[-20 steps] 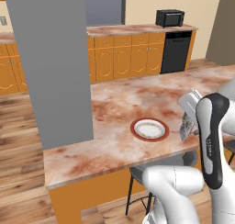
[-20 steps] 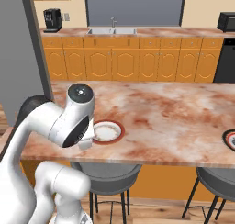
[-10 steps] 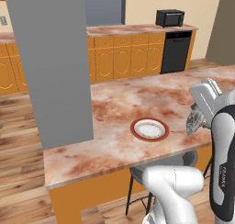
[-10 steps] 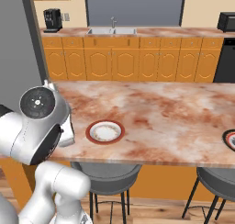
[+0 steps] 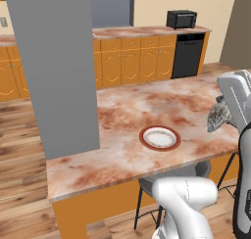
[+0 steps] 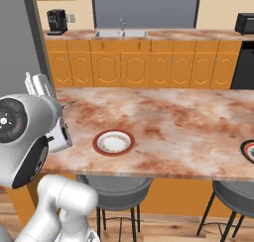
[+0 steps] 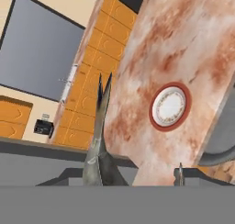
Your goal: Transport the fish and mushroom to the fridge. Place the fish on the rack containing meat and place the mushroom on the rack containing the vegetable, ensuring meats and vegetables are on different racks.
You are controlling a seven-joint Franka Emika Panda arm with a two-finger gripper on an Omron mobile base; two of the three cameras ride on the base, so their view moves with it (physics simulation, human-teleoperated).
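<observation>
Glossy white, rounded arm segments are seen at 5 o'clock in the left base view; a dark circular joint cap is shown at 9 o'clock in the right.

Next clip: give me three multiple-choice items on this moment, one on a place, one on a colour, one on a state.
1. Where is the plate?
A. on the marbled counter
B. in the sink
C. on a stool

2. What colour is the plate's rim?
A. blue
B. red-brown
C. green

3. What is in the gripper?
A. nothing
B. the plate
C. the fish

Key:
1 A: the plate lies flat on the counter.
2 B: a red-brown ring frames its pale centre.
3 C: in the hand view the fish rises from the gripper, tail outward.
</observation>
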